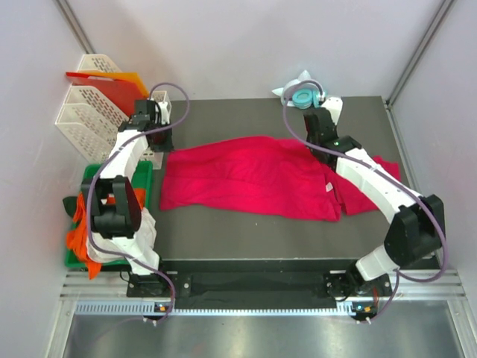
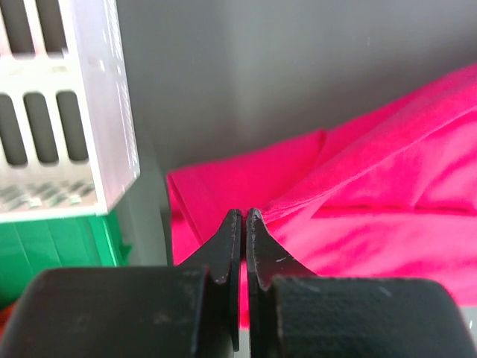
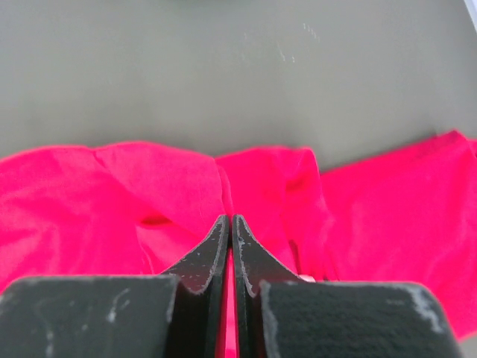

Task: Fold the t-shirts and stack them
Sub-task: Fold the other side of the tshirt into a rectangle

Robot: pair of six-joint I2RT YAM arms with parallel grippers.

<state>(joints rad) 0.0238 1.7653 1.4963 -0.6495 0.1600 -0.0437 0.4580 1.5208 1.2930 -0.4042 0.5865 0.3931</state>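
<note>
A crimson-pink t-shirt [image 1: 246,175] lies spread and loosely doubled across the middle of the table, its white neck label [image 1: 328,187] near the right end. More pink cloth [image 1: 384,173] shows under my right arm. My left gripper [image 1: 168,144] is shut at the shirt's far left corner. In the left wrist view its tips [image 2: 244,213] meet where the t-shirt's [image 2: 373,186] layered edge runs in. My right gripper [image 1: 319,144] is shut at the far edge, tips [image 3: 229,218] over a crease in the t-shirt [image 3: 89,194]. The cloth is partly lifted.
White slotted baskets [image 1: 86,112] with an orange plastic sheet [image 1: 112,80] stand at the far left. A green bin [image 1: 143,173] holding red-orange cloth [image 1: 78,231] sits beside my left arm. A pair of white and teal headphones lies behind the right gripper.
</note>
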